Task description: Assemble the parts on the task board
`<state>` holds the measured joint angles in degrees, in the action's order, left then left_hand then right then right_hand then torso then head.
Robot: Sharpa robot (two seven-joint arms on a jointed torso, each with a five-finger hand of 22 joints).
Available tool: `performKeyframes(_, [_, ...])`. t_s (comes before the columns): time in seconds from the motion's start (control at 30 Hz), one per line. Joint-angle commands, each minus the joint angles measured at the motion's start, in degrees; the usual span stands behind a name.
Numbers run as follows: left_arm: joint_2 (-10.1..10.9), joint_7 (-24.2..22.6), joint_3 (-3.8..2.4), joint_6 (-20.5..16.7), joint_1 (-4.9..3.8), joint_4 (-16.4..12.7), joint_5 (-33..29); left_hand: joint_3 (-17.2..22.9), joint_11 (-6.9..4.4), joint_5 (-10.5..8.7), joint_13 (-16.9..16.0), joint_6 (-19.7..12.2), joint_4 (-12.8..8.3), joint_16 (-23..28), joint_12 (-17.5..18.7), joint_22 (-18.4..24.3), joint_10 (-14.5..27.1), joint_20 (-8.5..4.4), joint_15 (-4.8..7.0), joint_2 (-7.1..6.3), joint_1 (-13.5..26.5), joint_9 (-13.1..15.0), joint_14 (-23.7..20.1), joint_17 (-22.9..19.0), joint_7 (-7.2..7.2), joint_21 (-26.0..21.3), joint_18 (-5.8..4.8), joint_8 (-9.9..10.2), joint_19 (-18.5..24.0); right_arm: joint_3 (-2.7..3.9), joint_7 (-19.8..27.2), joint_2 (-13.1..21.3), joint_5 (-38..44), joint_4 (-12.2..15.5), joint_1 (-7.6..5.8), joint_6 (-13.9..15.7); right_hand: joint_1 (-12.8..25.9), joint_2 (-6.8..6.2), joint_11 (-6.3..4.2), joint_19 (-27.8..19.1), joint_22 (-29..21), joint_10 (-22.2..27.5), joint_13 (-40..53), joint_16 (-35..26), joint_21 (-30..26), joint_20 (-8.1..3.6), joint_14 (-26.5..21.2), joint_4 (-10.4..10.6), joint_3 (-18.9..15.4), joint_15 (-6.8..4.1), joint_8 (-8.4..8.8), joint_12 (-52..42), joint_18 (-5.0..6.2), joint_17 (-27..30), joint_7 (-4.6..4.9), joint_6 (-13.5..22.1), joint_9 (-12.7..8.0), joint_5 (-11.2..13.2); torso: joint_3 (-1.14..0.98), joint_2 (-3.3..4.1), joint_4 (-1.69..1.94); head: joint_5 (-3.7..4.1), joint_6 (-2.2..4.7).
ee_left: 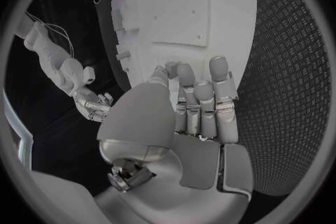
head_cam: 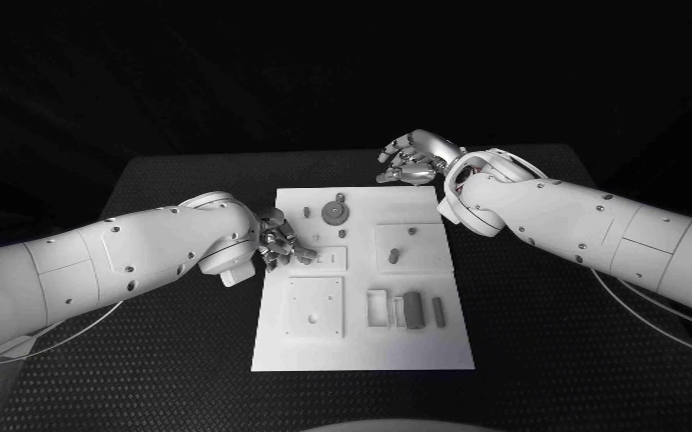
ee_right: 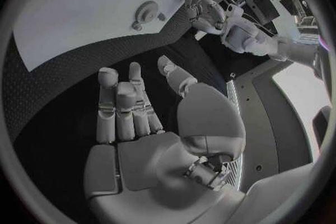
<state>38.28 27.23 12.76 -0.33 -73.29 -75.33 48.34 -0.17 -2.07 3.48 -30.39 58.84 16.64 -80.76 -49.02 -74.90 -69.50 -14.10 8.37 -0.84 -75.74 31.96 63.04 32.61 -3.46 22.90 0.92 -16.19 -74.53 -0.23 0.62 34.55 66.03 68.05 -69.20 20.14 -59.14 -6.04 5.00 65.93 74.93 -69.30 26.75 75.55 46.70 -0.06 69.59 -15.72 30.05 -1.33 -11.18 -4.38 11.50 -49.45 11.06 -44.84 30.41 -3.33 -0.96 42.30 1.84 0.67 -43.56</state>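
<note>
Currently, the task board (head_cam: 361,352) lies flat in the middle of the black table (head_cam: 548,352), its long side running away from the robot.

Left hand (head_cam: 281,245): positioned over the left edge of the task board, about halfway along it. In the left wrist view the fingers (ee_left: 203,103) lie extended side by side with the thumb set apart, and nothing sits in the palm. The hand is empty and only partly open.

Right hand (head_cam: 415,160): raised just beyond the far right corner of the task board, above the table surface and clear of the board. In the right wrist view the fingers (ee_right: 122,103) are extended with the thumb spread to one side, and the palm holds nothing. The hand is empty and partly open.

Parts on the board:
- A round gear-like part (head_cam: 336,213) sits near the far edge, left of centre, just beside the left hand's fingertips.
- A small peg (head_cam: 392,253) stands on a raised square block on the right half.
- Several upright grey blocks (head_cam: 414,309) stand close together near the right edge, beside a rectangular frame (head_cam: 376,307).
- A square plate (head_cam: 315,306) with small holes occupies the near left area.
</note>
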Motion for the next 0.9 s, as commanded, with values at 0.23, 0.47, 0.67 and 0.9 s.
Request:
performKeyframes(0.23, [0.3, -0.2, 0.22, 1.6, 0.3, 0.3, -3.2, -1.2, 0.46, 0.34, -0.1, -2.1, 0.1, -0.5, -0.7, -1.4, 0.3, 0.58, -0.54, 0.3, -0.9, -0.2, -0.3, 0.0, -1.47, 0.4, 1.29, 0.8, 0.2, 0.02, 0.4, 0.1, 0.2, 0.0, 0.11, -0.2, 0.5, -0.13, 0.22, -0.1, 0.9, 0.1, 0.1, 0.2, -0.4, -0.45, -0.5, 0.3, 0.0, 0.13, -0.31, 0.3, 3.5, 0.1, 0.45, 0.2, -0.1, -0.1, -0.04, 0.0, -0.02, -0.11, 0.13])
performKeyframes(0.47, [0.5, -0.4, 0.21, 1.6, 0.3, 0.4, -4.0, -1.5, 0.6, 0.66, -0.2, -2.5, 0.1, -0.7, -0.9, -1.3, 0.5, 0.7, -0.68, 0.05, -0.5, -0.4, -0.4, 0.0, -1.63, 0.5, 1.4, 1.1, 0.2, 0.02, 0.5, 0.1, 0.2, 0.0, 0.15, -0.1, 0.4, -0.06, 0.22, -0.1, 0.9, 0.1, 0.1, 0.2, -0.4, -0.46, -0.5, 0.3, 0.1, 0.13, -0.32, 0.3, 3.5, 0.1, 0.45, 0.2, -0.1, -0.1, -0.04, 0.02, -0.01, -0.14, 0.18])
performKeyframes(0.67, [0.6, -0.5, 0.2, 1.6, 0.31, 0.5, -4.5, -1.6, 0.69, 0.76, -0.2, -2.6, 0.2, -0.7, -1.1, -1.3, 0.5, 0.82, -0.76, -0.52, 0.3, -0.5, -0.5, -0.1, -1.71, 0.6, 1.51, 1.3, 0.2, 0.02, 0.5, 0.2, 0.2, 0.0, 0.16, -0.1, 0.4, -0.06, 0.22, -0.1, 0.9, 0.1, 0.1, 0.2, -0.4, -0.47, -0.5, 0.3, 0.1, 0.12, -0.33, 0.3, 3.5, 0.1, 0.45, 0.2, -0.1, -0.1, -0.02, 0.02, -0.02, -0.15, 0.19])
performKeyframes(0.9, [0.6, -0.7, 0.19, 1.5, 0.31, 0.6, -5.0, -1.2, 0.75, 0.81, -0.2, -2.7, 0.2, -0.8, -1.2, -1.2, 0.6, 0.92, -0.83, -1.78, 2.4, -0.7, -0.4, -0.3, -1.77, 0.6, 1.71, 1.6, 0.2, 0.02, 0.4, 0.2, 0.2, 0.0, 0.17, 0.0, 0.3, -0.04, 0.21, -0.1, 0.9, 0.1, 0.1, 0.2, -0.4, -0.49, -0.5, 0.2, 0.1, 0.12, -0.35, 0.3, 3.5, 0.1, 0.45, 0.3, -0.2, -0.1, -0.01, 0.02, 0.0, -0.11, 0.23])
